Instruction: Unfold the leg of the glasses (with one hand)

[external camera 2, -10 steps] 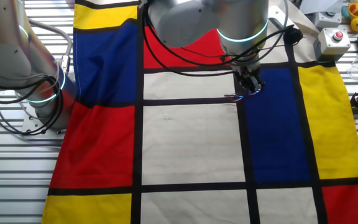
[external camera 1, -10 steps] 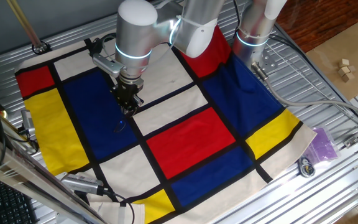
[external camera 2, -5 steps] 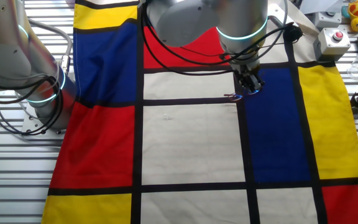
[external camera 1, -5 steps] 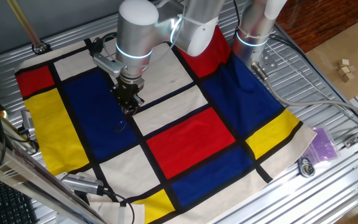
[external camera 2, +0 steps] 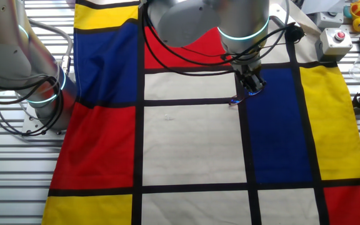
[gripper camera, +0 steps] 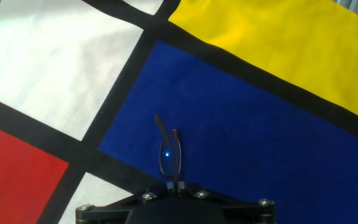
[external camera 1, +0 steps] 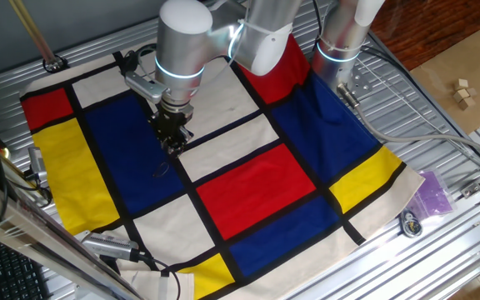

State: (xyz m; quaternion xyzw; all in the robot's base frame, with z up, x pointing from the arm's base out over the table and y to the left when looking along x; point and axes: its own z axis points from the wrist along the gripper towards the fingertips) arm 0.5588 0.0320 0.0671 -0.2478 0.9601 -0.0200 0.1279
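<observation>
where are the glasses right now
In the hand view the glasses sit bottom-centre, at the gripper tips, over the cloth's blue panel near its black-line corner.

My fingertips show at the bottom centre of the hand view, closed on the glasses. The glasses (gripper camera: 169,155) run in between them, their near end hidden. In one fixed view the glasses are too small to make out below my gripper (external camera 1: 172,143). In the other fixed view they are visible at my gripper tips, across the cloth's (external camera 2: 186,144) black line, with blue glints, and my gripper (external camera 2: 253,89) shows clearly.
</observation>
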